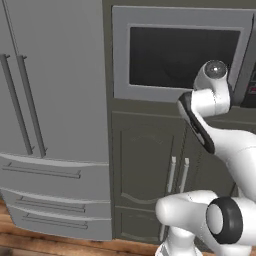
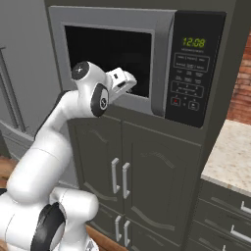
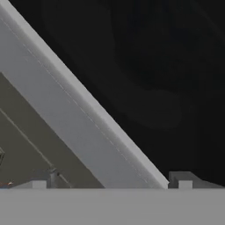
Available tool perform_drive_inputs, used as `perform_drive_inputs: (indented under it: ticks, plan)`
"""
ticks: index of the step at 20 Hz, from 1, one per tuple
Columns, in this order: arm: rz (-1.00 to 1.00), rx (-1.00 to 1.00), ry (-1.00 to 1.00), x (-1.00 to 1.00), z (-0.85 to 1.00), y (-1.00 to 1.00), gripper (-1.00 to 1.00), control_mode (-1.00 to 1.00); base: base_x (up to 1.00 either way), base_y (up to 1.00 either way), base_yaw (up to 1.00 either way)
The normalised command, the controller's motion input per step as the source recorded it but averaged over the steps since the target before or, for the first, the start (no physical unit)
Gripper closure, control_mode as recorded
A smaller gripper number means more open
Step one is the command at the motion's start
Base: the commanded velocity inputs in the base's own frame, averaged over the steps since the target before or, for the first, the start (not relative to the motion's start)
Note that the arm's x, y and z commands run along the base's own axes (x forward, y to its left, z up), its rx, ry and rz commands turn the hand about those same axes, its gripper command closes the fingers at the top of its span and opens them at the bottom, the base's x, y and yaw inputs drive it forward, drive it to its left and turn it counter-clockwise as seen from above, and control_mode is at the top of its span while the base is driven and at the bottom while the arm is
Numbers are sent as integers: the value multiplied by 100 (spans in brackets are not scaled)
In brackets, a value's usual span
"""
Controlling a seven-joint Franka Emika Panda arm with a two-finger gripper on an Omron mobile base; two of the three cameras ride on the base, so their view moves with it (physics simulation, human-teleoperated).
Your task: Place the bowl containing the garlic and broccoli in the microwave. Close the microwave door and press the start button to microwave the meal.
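From the left base view, the door (image 1: 182, 52) of the microwave (image 1: 248, 75) looks nearly shut, the arm's wrist raised before its lower right corner. From the right, the gripper (image 2: 128, 82) sits against the door's lower frame, left of the control strip (image 2: 192, 66); the fridge (image 2: 17, 73) stands further left. In the hand view, both fingertips (image 3: 184, 179) sit well apart, straddling the grey frame, holding nothing.

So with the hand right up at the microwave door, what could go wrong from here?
The gripper sits at the lower frame of the microwave door, well short of the control panel, so it may scrape the frame when it swings over. The buttons are small and crowded, so it could press the wrong one.
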Motion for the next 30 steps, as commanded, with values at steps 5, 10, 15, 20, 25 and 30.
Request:
perform_drive_inputs:
  ticks: [5,10,15,20,25,30]
  plan:
    - [24,0,0,100,-1,-45,-100,-100,0,0,0]
    - [11,-11,-11,19,-8,-3,-100,-100,0,0,0]
    - [12,-10,-1,-64,81,30,-100,-100,0,0,0]
    - [-12,17,-35,-98,24,0,-100,-100,0,0,0]
    - [-34,41,-46,-95,5,-19,-100,-100,0,0,0]
    - [-24,57,-17,-67,13,-68,-100,-100,0,0,0]
